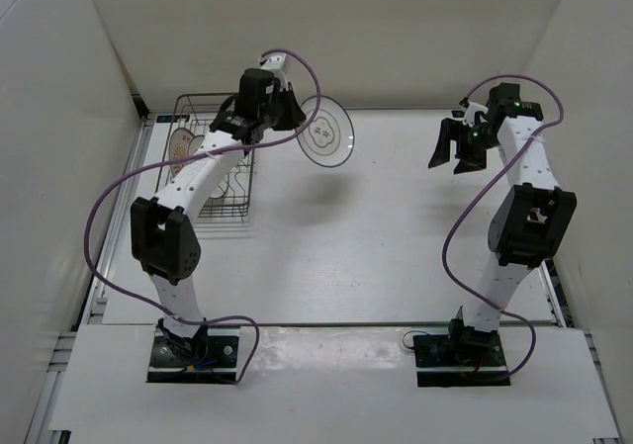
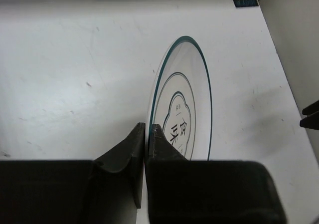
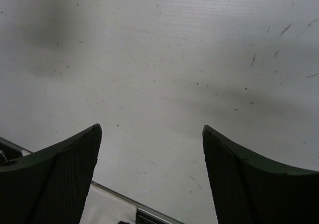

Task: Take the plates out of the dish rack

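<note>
My left gripper (image 1: 297, 120) is shut on the edge of a white plate (image 1: 328, 131) with a dark rim line and a dark centre motif. It holds the plate on edge in the air, just right of the dark wire dish rack (image 1: 227, 217). In the left wrist view the fingertips (image 2: 148, 129) pinch the plate's rim (image 2: 182, 99) above the bare table. An orange-brown plate (image 1: 181, 147) stands in the rack at its left. Another white plate (image 1: 233, 181) shows in the rack, partly hidden by my left arm. My right gripper (image 1: 450, 150) is open and empty over the right side of the table, and its fingers (image 3: 75, 154) are spread wide.
White walls close in the table at the back, left and right. The rack stands in the back left corner. The plate's shadow (image 1: 331, 195) falls on the table near the middle. A metal strip at the table's edge (image 3: 149, 214) shows under the right gripper.
</note>
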